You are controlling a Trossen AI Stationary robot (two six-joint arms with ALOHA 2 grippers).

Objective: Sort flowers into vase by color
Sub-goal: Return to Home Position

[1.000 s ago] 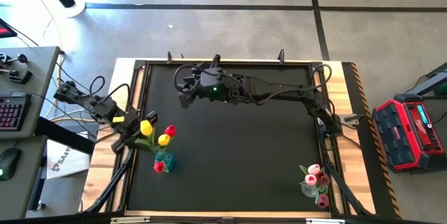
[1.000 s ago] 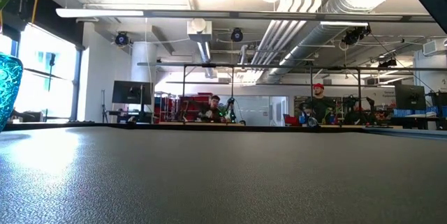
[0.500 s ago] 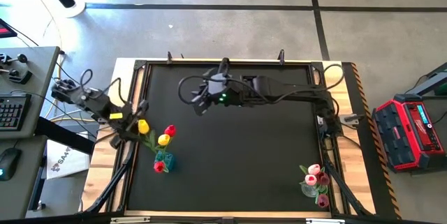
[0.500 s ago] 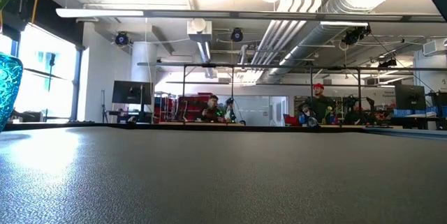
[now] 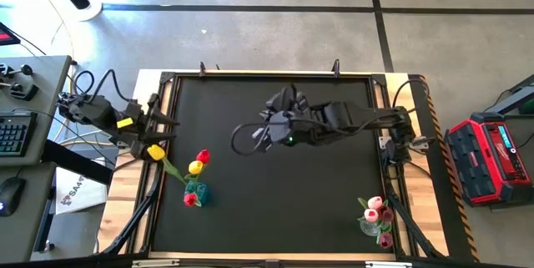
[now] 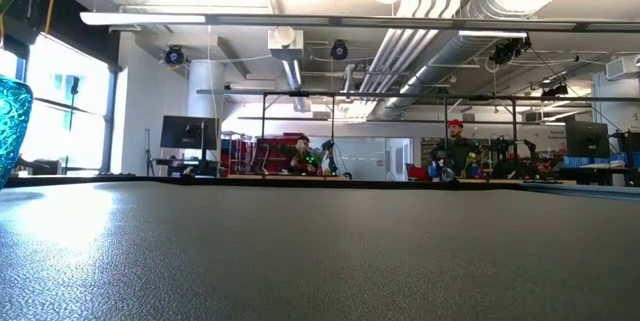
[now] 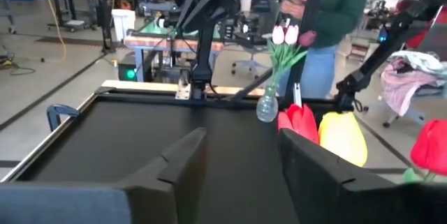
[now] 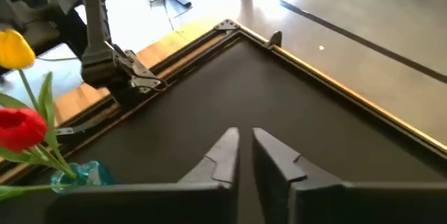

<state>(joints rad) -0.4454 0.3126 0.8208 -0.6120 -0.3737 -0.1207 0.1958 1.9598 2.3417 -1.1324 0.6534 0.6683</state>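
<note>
Both grippers have withdrawn from the blue vase (image 5: 194, 193): left gripper (image 5: 160, 123), fingers apart, near it; right gripper (image 5: 260, 132), fingers together, well clear. It holds red and yellow flowers (image 5: 197, 166), pink flowers (image 5: 377, 211) stand far across; you may read the retreat as clearing 2 finished bouquets.

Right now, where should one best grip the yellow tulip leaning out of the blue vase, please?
Pinch the yellow tulip on its stem just below the bud, from above: it slants left, clear of the blue vase and the other blooms.
</note>
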